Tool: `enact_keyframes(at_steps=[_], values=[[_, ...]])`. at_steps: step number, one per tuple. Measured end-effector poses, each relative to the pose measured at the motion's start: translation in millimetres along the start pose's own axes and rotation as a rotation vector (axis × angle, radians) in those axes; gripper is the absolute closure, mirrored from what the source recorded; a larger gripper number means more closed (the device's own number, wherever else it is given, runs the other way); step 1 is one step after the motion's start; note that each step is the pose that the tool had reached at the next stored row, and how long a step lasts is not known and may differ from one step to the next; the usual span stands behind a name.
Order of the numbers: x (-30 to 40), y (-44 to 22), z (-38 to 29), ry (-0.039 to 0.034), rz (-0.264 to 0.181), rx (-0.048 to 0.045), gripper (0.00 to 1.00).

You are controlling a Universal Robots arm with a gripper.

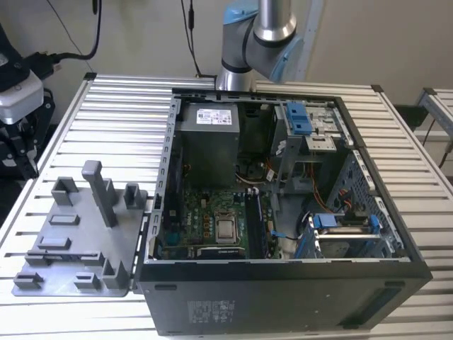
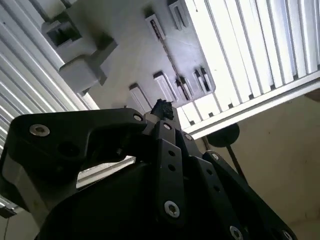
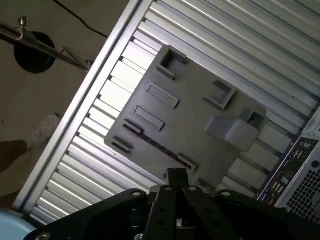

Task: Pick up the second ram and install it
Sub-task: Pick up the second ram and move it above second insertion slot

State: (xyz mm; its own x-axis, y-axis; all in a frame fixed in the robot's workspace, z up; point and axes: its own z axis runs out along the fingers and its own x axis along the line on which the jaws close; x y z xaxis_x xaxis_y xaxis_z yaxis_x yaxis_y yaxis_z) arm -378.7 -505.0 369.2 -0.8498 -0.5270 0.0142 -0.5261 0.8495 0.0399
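Arm (image 1: 263, 35) chopped off by the top edge of the exterior view, just a stub at upper centre. Memory slots (image 1: 259, 225), mid-frame, sit dark and too small to read (filled or bare, can't tell). In the first wrist view the gripper (image 3: 176, 174) body runs off the edge and covers one corner of the gray fixture plate (image 3: 190, 115) — computer case (image 3: 300, 170) clipped too.

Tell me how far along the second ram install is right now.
Done: nothing confirmable; the motherboard slots in the open computer case are too dark to read. In hand: in the first wrist view the gripper hangs over the gray fixture tray; I cannot tell whether it holds the second ram. Left: seemingly both the pick-up and the install.
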Motion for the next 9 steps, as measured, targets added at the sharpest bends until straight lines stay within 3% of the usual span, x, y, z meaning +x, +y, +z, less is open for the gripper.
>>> enact_keyframes(at_steps=[9], values=[[0.0, -0.1, 1.4, 0.0065, -0.162, 0.0023, 0.89]])
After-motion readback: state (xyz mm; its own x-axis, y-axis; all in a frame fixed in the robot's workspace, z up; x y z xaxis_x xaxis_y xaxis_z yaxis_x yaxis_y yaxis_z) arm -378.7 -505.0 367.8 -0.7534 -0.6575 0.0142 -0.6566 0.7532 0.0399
